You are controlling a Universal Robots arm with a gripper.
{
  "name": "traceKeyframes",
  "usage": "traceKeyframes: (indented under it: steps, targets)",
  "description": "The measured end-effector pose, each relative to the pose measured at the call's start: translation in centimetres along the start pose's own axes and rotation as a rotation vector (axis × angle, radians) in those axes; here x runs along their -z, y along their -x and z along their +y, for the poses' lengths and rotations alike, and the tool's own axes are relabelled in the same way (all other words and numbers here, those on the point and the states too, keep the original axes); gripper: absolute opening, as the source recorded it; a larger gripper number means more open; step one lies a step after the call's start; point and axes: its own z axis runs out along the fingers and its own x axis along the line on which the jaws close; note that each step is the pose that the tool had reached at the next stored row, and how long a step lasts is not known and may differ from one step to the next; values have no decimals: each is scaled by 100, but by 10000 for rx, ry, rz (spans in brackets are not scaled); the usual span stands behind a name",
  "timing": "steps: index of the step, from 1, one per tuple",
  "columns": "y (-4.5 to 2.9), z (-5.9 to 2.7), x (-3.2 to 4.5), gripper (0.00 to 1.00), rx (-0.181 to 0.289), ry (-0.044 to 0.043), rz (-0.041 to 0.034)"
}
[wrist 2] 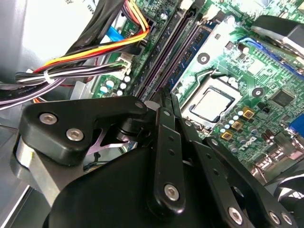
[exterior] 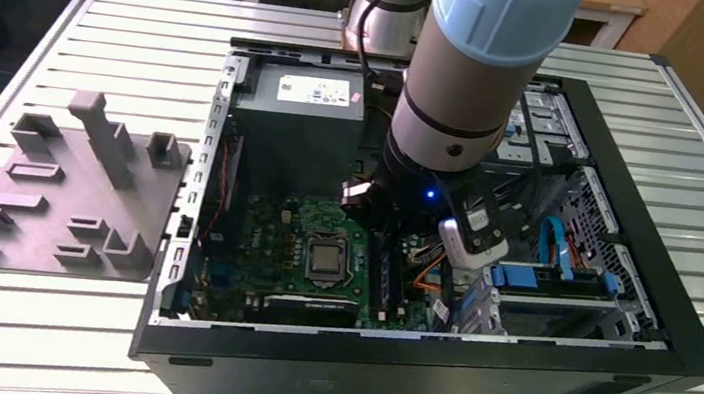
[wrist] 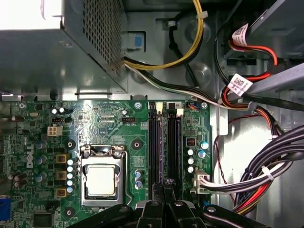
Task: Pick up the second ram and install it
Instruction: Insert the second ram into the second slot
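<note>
The hand (wrist: 164, 186), pinched narrow and holding nothing I can see, hovers at one end of the ram stick (wrist 2: 189, 56), seemingly seated in its slot (wrist: 155, 142), long axis running straight away from it.

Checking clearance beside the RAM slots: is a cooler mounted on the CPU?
No, the CPU shows its bare metal lid in the first wrist view.

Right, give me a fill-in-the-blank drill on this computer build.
The pincer is at the two long black ____ slots.
The grey fixture lies to the exterior view's ____ of the computer case.
The square silver part beside the slots is the ____.
Missing: RAM; left; processor.
</note>
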Motion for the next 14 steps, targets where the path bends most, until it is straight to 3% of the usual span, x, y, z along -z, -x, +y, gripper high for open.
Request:
traceKeyframes:
  steps: [2,14]
  targets:
    - [0,0,-1,11,2,33,-10]
    - [-1,-2,-29,11,2,33,-11]
